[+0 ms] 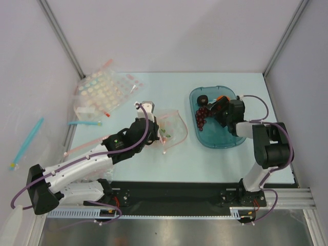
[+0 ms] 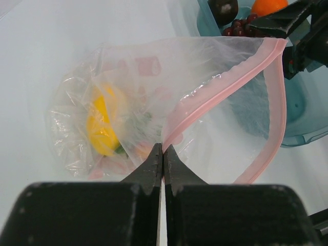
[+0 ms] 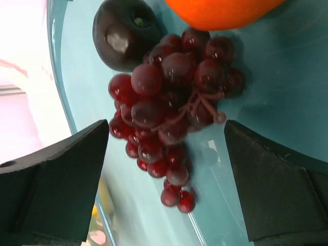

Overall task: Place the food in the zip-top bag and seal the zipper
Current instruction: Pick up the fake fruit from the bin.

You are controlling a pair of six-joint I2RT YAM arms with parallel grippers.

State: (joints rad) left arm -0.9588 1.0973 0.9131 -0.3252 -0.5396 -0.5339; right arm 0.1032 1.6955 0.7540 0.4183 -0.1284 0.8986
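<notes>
Left gripper (image 2: 163, 154): fingers clenched together on the film of the zip-top bag (image 2: 169, 77), right at its near edge. The bag lies on the table (image 1: 205, 164) just left of the teal tray (image 1: 225, 144); I can't tell whether the two touch.

The bag mouth faces the tray and gapes open. The zipper (image 2: 233, 82), a pale pink strip, runs round it in a loop, with one lip lifted and the other low by the table. Not sealed.

Inside the bag I see the yellow lemon piece (image 2: 101, 128) at the closed end, with a small green-and-red bit (image 2: 119, 150) just beside it. The film blurs that bit, so I can't say more.

Right gripper (image 3: 166, 143): fingers spread wide, gripping nothing. It hangs over the tray with one finger on either side of the dark purple grapes (image 3: 169, 97). From the wrist view I can't tell whether the tips touch the tray floor.

In the tray:
- The near-black plum (image 3: 125, 33) sits against the grape bunch.
- The orange (image 3: 225, 10) sits just beside the plum, also against the grapes.

Off to the far left of the table is a pile of clear bags with pastel dots (image 1: 102, 91), well apart from the tray. A blue strip (image 1: 84, 123) lies between that pile and the left arm.
</notes>
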